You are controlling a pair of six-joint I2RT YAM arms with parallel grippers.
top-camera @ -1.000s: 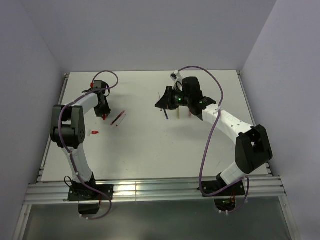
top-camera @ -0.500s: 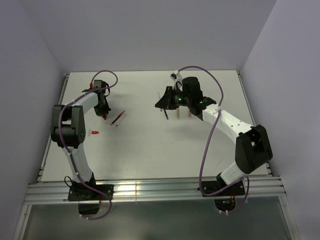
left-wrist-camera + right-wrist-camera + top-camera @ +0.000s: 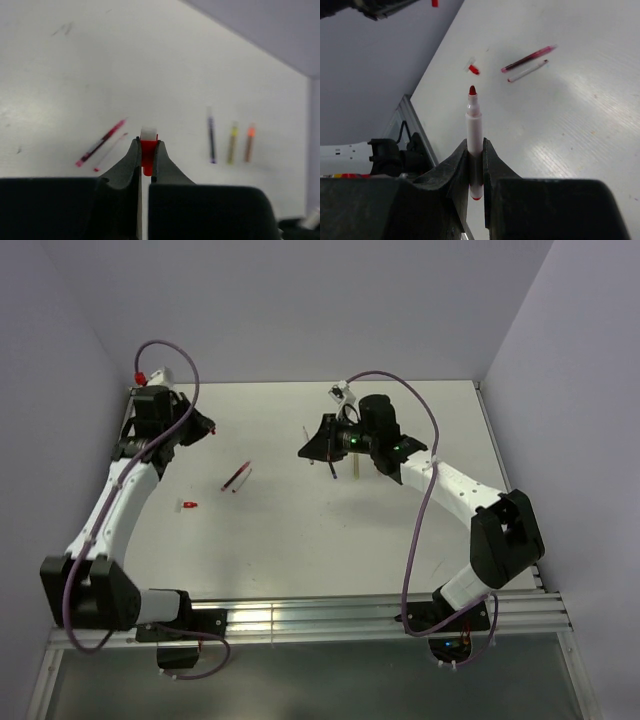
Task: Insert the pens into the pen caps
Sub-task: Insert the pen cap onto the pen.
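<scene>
Red plastic shows between the jaws of the left pincer (image 3: 148, 143): it is closed on a small cap (image 3: 148, 154), red with a pale end, held above the tabletop (image 3: 150, 60) at the far left. The right pincer (image 3: 475, 145) is closed too, around the pale barrel of a pen (image 3: 474, 117) whose red tip points away from the fingers, over the far middle of the tabletop.

Both parts look light and stiff, so weight should be no problem. The difficulty, I think, is that smooth round plastic can turn or slide in a two-finger grip when the tip presses into the cap. The pen is taken at its rear half, which leaves a long free front end for the cap. The cap is short and the jaws cover much of it; which end is open I cannot tell.

On the tabletop lie a dark red pen (image 3: 529, 58) with a thin pale pen (image 3: 527, 71) just beside it and a second cap (image 3: 473, 68) near them. Further right are three more, side by side: a dark pen (image 3: 211, 135), a yellow pen (image 3: 233, 142) and an orange pen (image 3: 249, 142).
</scene>
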